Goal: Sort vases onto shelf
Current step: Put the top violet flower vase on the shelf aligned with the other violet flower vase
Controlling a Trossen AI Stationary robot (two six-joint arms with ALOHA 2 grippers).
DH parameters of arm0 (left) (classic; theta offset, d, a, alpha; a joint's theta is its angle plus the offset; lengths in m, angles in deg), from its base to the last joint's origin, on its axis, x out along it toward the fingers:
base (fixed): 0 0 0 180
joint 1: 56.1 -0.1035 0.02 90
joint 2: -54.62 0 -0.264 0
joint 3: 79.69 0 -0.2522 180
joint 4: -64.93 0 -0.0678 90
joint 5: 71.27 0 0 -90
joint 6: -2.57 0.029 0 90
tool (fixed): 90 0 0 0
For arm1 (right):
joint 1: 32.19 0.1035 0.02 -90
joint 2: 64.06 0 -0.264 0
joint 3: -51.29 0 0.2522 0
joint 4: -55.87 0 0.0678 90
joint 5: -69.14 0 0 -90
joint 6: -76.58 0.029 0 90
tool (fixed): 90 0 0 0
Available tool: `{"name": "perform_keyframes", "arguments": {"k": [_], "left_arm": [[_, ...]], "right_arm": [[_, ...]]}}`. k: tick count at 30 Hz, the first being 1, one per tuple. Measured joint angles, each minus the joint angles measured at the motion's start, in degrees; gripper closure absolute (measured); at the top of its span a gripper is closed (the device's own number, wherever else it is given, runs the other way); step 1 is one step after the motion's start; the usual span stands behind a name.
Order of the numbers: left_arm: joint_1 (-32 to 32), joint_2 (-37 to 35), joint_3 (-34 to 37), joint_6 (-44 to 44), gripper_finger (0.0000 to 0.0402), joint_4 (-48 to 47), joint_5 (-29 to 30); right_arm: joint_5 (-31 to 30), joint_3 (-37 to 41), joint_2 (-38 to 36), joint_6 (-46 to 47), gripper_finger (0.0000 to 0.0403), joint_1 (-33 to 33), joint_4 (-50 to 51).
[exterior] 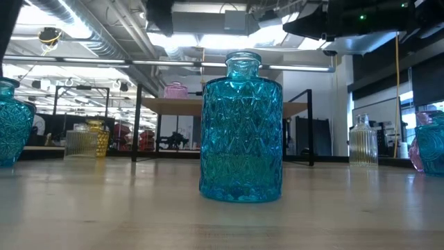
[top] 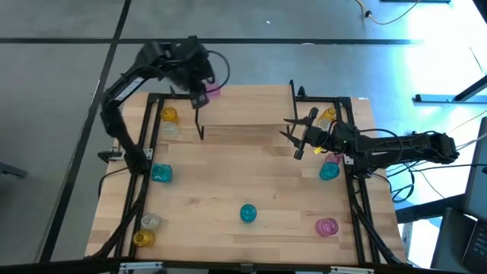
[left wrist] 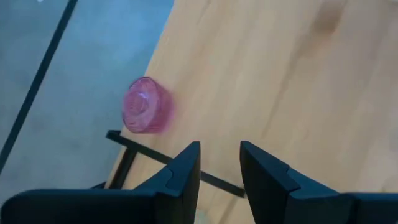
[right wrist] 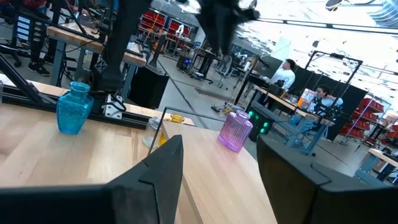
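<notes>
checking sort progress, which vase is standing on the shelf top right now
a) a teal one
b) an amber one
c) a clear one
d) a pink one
d: the only vase on the shelf is the pink vase at its far left corner, beside the empty left gripper; the low view shows it on the board too.

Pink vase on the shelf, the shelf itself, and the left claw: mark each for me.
pink vase (left wrist: 147, 105): left wrist view, on its top.
shelf (top: 243, 106): high view, bare board.
left claw (left wrist: 220, 168): left wrist view, gap between its fingertips.
</notes>
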Motion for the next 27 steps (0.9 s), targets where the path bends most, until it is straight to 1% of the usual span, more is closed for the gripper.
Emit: {"name": "perform_keyframes", "arguments": {"k": [5, 9, 12, 17, 20, 23, 25, 27], "left_arm": [[7.79, -7.39, 5.54, -7.34, 0.0296, 0.87, 5.67], [15.99, -13.81, 14.73, -12.02, 0.0296, 4.51, 10.57], [21.7, -19.43, 24.56, -12.88, 0.0296, 13.95, 11.81], [29.07, -28.0, 41.66, -12.81, 0.0296, 33.13, 11.96], [32.88, -31.0, 51.33, -12.41, 0.0296, 43.28, 13.6], [35.7, -32.27, 60.42, -10.79, 0.0296, 53.71, 15.04], [37.21, -32.28, 65.85, -9.59, 0.0296, 61.26, 15.49], [38.19, -32.16, 70.96, -8.33, 0.0296, 68.63, 15.75]], "right_arm": [[-0.02, 0.0, 0.0, -0.01, 0.021, 0.01, 0.19], [-0.01, 0.0, -0.05, -0.02, 0.021, 0.02, -0.98], [1.39, 0.0, -0.28, -0.02, 0.021, 0.07, -1.15], [1.77, 0.0, -0.28, 0.08, 0.021, 0.03, -0.63], [1.33, 0.0, -0.26, 1.91, 0.021, 0.02, -0.65], [1.87, -0.07, -0.28, 2.96, 0.021, 0.04, 0.05], [1.86, -1.6, -0.17, 3.75, 0.021, 0.07, 4.54], [1.55, -4.25, -0.15, 6.33, 0.021, 0.07, 12.49]]}}
